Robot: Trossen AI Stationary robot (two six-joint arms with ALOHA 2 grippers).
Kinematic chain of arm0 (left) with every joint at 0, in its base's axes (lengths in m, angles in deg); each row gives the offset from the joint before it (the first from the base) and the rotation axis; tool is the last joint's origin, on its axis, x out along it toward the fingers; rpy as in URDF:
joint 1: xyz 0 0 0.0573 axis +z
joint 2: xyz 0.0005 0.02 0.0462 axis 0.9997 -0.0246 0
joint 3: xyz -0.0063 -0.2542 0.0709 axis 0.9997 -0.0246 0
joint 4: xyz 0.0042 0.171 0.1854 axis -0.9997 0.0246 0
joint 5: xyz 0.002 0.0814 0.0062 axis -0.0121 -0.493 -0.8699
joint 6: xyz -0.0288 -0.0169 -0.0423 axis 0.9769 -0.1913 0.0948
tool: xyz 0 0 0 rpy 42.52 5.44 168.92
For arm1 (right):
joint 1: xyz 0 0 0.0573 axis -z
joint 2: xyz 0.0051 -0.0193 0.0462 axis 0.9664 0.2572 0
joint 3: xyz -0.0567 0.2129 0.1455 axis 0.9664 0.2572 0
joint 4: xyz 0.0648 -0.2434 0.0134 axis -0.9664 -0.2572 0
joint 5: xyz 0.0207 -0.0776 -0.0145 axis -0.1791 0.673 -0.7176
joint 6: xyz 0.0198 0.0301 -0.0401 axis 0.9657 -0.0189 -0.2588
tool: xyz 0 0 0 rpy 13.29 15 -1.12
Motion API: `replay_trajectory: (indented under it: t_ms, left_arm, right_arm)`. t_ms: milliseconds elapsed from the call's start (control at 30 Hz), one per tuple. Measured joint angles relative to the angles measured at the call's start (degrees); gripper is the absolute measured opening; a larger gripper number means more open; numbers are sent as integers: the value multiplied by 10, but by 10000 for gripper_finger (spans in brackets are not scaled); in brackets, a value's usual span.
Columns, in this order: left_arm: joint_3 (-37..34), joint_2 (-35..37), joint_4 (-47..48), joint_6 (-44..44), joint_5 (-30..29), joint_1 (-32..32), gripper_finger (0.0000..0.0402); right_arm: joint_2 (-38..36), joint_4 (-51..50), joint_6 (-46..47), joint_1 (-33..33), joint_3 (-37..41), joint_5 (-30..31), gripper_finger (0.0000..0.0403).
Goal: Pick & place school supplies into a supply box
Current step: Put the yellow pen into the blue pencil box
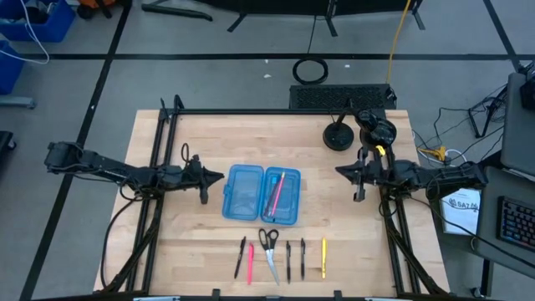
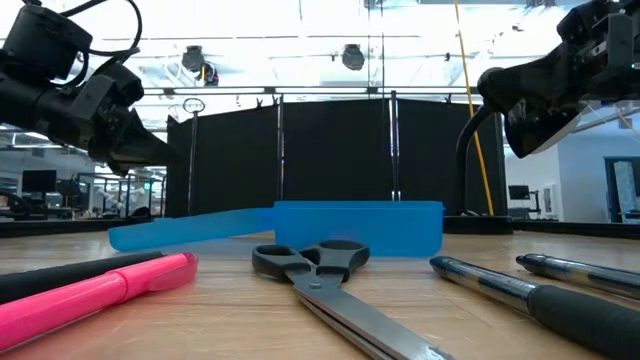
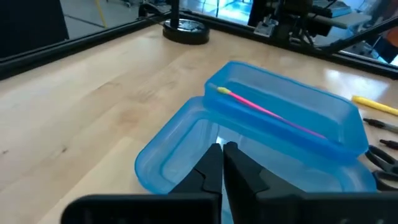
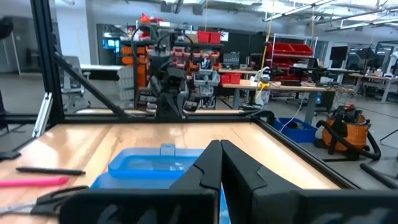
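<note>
The open blue supply box [image 1: 261, 194] lies flat at the table's middle. A pink pencil [image 1: 276, 194] lies in its right half [image 3: 286, 118]; I see nothing in its left half [image 3: 174, 155]. Near the front edge lie a row of supplies: a black pen [image 1: 241, 257], a pink pen [image 1: 250, 263], scissors [image 1: 269, 251], two black pens [image 1: 288, 261], and a yellow pen [image 1: 323, 257]. My left gripper [image 1: 219, 176] hovers shut just left of the box, above the table. My right gripper [image 1: 341, 170] hangs shut to the right of the box, well above the table.
A black round stand base [image 1: 338, 136] sits at the table's back right. Black frame rails [image 1: 159, 167] run along the table's left, right and far sides. Bare wood lies between the box and the row of supplies.
</note>
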Motion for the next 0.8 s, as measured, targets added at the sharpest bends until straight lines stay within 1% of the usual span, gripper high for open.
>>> replay_trajectory:
  t_ms: [133, 467, 800]
  left_arm:
    - [0, 0, 0, -4, 0, 0, 4]
    - [0, 0, 0, -4, 0, 0, 45]
    - [0, 0, 0, -4, 0, 0, 49]
  right_arm:
    - [0, 3, 0, 0, 0, 0, 0]
    - [0, 14, 0, 0, 0, 0, 0]
    - [0, 37, -1, 0, 0, 0, 0]
